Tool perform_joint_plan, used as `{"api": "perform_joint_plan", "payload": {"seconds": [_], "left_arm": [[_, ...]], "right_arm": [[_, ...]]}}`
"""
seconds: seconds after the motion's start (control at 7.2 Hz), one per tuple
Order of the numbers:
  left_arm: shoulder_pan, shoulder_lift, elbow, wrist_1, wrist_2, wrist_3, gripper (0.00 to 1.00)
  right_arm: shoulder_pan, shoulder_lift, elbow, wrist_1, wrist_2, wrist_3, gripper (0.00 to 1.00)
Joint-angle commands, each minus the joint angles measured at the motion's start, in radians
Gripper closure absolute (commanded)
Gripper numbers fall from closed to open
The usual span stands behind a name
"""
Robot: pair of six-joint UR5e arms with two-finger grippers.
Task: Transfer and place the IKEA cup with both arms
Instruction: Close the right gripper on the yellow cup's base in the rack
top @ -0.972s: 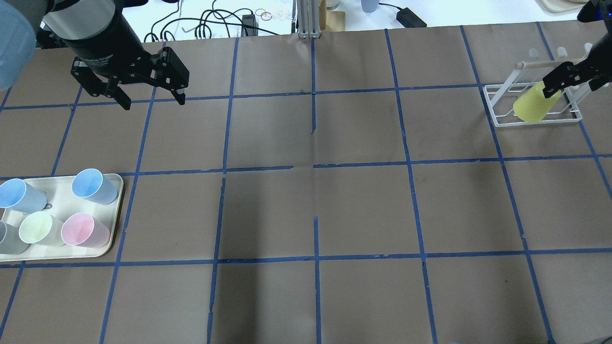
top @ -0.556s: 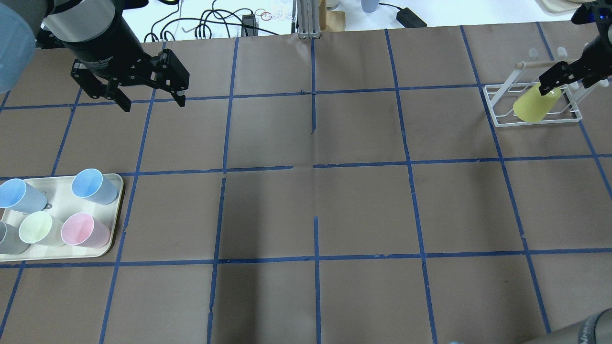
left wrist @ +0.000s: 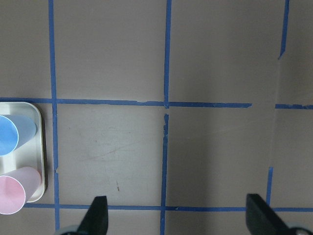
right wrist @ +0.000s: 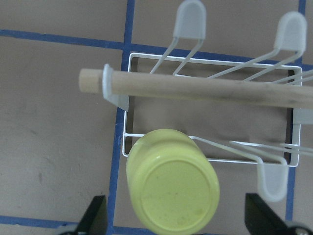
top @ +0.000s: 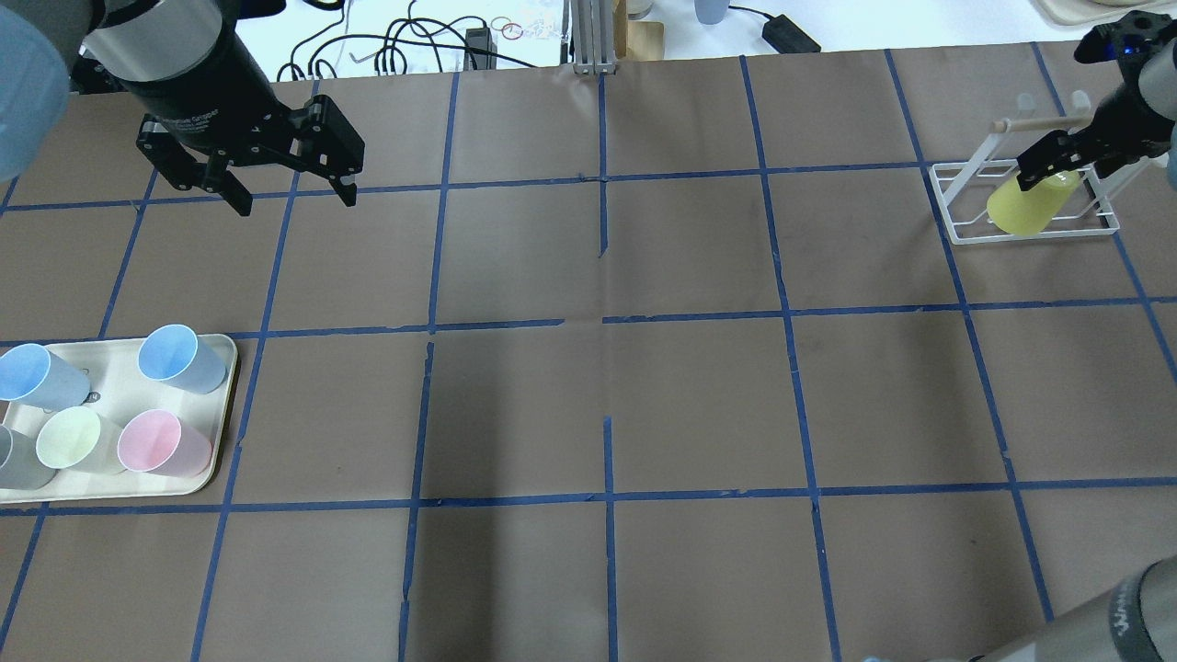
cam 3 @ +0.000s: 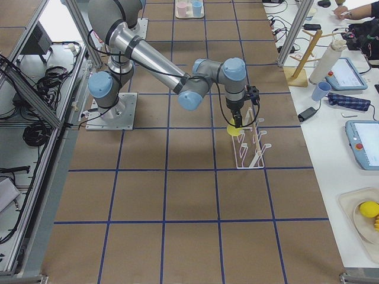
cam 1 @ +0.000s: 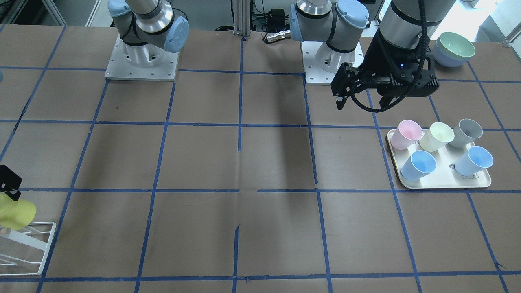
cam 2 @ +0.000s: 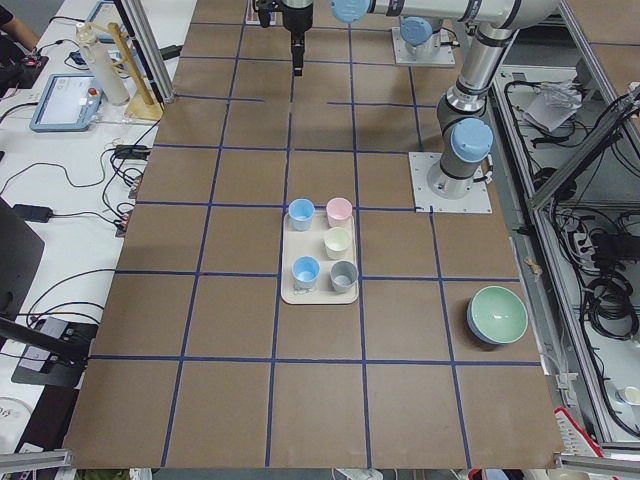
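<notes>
The lime-yellow IKEA cup hangs upside down on a peg of the white wire rack at the table's far right. In the right wrist view its bottom faces the camera. My right gripper hovers just above it, open, its fingertips wide apart and clear of the cup. The cup also shows at the left edge of the front-facing view. My left gripper is open and empty above the table's far left; its fingertips show over bare paper.
A cream tray at the left front holds several pastel cups, blue, pink, pale yellow and grey. The rack has a wooden bar across its top. Stacked bowls stand near the left arm's base. Cables lie beyond the far edge.
My right gripper has come down and a little left toward the cup, which stays on the rack. My left gripper has hardly moved.
</notes>
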Motion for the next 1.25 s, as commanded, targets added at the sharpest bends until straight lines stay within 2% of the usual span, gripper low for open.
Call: {"api": "perform_joint_plan", "payload": {"seconds": [0.0,0.97,1.11], "left_arm": [[0.000,0.001,0.000,0.000,0.000,0.000,0.00],[0.000,-0.005,0.011,-0.002,-0.002,0.000,0.00],[0.000,-0.005,0.011,-0.002,-0.002,0.000,0.00]], "right_arm": [[0.006,0.030,0.000,-0.035,0.002,-0.006,0.00],[0.018,0.041,0.001,-0.031,-0.002,-0.006,0.00],[0.018,0.041,0.001,-0.029,-0.002,-0.006,0.04]]}}
